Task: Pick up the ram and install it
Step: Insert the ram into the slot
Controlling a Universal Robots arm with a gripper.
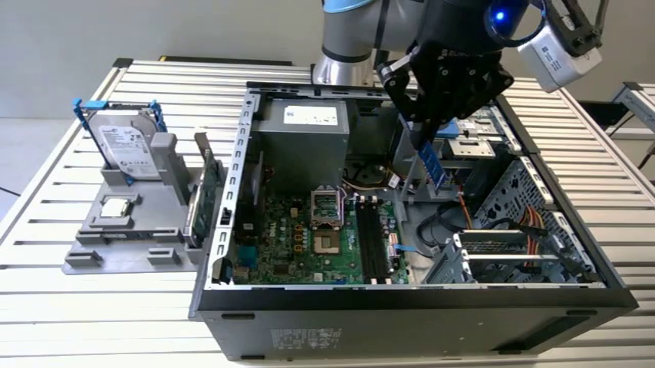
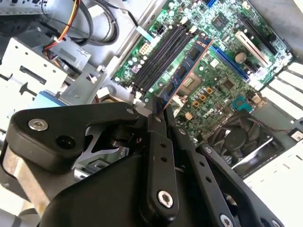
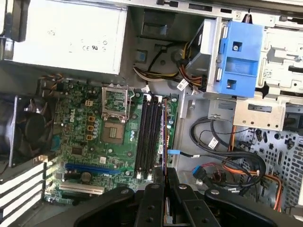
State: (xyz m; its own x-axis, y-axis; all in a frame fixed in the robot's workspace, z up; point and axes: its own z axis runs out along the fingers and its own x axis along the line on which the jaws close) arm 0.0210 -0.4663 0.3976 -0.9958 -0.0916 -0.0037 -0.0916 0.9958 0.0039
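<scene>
Tool (image 1: 422,132) clamped on the upper end of the ram (image 1: 433,165), which hangs upright inside the open case (image 1: 409,303) on the tabletop (image 1: 92,307), above the motherboard (image 1: 297,238). Seen edge-on in the first wrist view, the ram lines up just beside the black slots (image 3: 147,135), not seated

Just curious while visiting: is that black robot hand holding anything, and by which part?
Yes: the hand pinches one end of the long, narrow blue circuit-board stick with black chips.
</scene>
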